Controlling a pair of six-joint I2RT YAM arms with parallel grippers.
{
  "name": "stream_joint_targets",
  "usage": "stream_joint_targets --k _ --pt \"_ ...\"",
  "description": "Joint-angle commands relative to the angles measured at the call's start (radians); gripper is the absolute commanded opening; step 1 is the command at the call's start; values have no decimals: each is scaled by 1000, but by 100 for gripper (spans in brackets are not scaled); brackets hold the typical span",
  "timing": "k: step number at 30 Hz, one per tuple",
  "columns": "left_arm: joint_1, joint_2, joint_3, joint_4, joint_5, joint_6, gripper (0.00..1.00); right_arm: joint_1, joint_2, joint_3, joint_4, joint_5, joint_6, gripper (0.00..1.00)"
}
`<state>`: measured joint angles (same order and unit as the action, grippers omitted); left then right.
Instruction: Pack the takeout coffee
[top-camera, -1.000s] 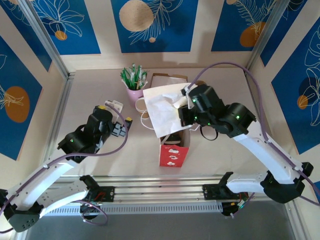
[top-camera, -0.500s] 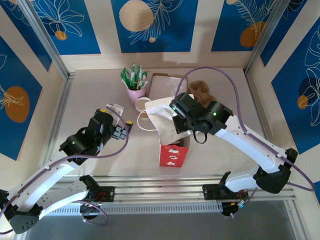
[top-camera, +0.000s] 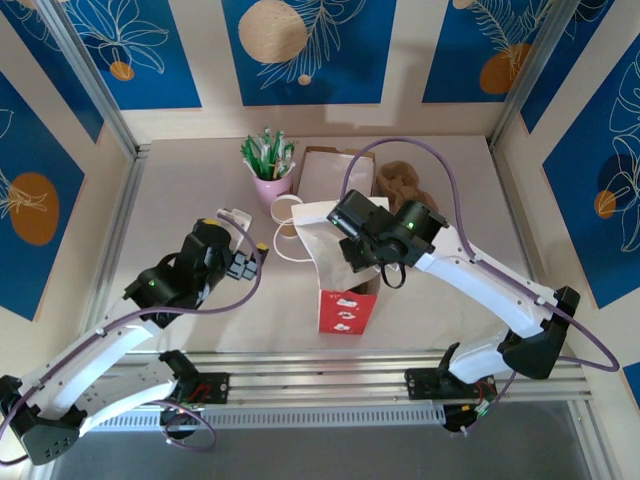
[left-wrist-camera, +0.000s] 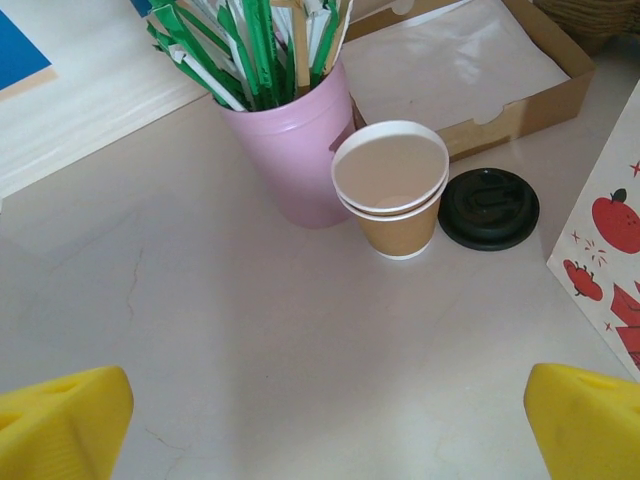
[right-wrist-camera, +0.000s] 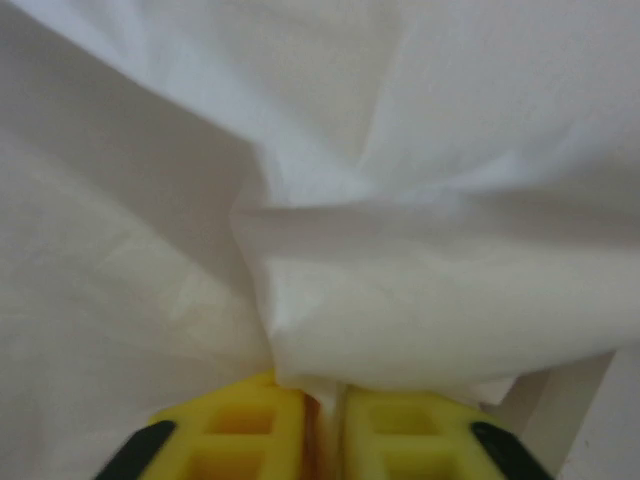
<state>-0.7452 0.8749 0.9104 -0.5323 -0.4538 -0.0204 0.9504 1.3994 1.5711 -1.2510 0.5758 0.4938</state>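
Takeout coffee (top-camera: 364, 285): doubtful sighting inside the paper bag (top-camera: 347, 310).
In the top view, a dark patch in the bag's open mouth appears to be the coffee's round black lid, facing up. The tan cup body below it cannot be made out. The bag holding it stands upright at mid-table.

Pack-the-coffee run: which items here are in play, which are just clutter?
In play: paper bag with red fruit print; right gripper, pinching the bag's white paper.
Clutter, likely: pink cup of green-white sticks; stacked unlidded tan cups; loose black lid; cardboard tray; brown molded cup carrier; left gripper, open, idle.
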Motion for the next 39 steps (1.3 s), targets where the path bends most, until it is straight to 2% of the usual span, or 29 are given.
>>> stream_joint_targets --k 1,6,11,17,25,31,39 --pt "13 3 -5 17 13 -3 100 9 4 64 -42 -32 1 23" --pt "15 5 -7 14 19 -1 100 10 1 112 -76 -31 -10 35" --pt "16 14 -5 13 25 2 100 14 -2 139 -60 -57 -16 37" --pt "27 22 -4 14 40 2 100 25 17 110 105 -155 -36 30" --pt "30 25 -7 8 46 4 100 -29 79 -23 189 -84 -10 17" --pt "32 34 -6 9 57 5 100 -59 60 -152 247 -121 33 12" --pt "38 40 -4 6 69 5 100 -23 -15 -16 199 -111 20 12"
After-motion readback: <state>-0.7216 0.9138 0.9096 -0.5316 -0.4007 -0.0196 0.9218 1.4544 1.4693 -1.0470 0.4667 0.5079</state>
